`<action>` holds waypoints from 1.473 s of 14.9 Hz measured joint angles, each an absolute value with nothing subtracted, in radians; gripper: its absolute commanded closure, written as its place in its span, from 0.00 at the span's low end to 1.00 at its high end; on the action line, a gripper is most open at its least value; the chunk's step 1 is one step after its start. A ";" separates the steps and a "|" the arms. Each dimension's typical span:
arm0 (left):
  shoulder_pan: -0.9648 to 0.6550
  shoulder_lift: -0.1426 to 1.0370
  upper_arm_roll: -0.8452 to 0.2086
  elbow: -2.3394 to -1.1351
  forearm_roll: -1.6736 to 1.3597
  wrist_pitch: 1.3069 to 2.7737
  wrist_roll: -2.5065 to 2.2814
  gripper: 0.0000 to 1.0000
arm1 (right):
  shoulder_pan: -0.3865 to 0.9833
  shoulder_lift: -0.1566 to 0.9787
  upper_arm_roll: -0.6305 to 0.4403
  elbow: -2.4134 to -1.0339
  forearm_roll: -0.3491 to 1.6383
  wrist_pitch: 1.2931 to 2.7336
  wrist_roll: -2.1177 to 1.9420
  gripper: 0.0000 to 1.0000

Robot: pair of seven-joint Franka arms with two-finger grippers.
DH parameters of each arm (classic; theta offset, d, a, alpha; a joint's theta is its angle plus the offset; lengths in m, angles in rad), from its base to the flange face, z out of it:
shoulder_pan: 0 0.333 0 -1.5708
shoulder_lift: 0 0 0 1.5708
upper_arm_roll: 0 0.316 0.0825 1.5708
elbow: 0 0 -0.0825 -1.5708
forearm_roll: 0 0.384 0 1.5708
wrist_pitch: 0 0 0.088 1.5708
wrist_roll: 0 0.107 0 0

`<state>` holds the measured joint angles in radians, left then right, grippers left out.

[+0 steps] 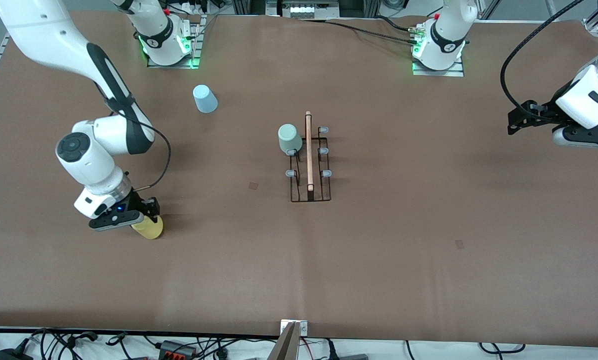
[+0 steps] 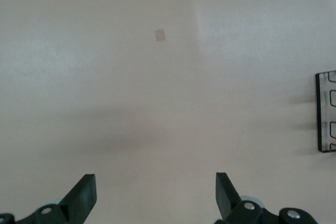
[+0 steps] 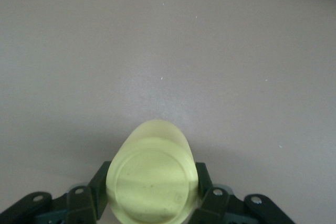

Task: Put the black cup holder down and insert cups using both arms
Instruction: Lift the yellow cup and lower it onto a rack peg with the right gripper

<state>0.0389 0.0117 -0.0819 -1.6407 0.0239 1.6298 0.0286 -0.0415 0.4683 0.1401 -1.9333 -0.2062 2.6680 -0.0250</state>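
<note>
Two grippers, right gripper (image 1: 146, 216) jaws clamped on yellow cup (image 3: 153, 177), left gripper (image 2: 156, 199) jaws apart.

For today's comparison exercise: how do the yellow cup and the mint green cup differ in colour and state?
The yellow cup is gripped by the right gripper at the right arm's end of the table; the mint green cup sits on a peg of the black cup holder, untouched. Both are small, plain, tapered tumblers.
</note>
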 measured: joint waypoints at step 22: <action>0.048 0.028 -0.070 -1.597 0.024 1.636 0.028 0.00 | 0.632 0.542 0.147 -1.527 -0.236 2.232 1.181 0.66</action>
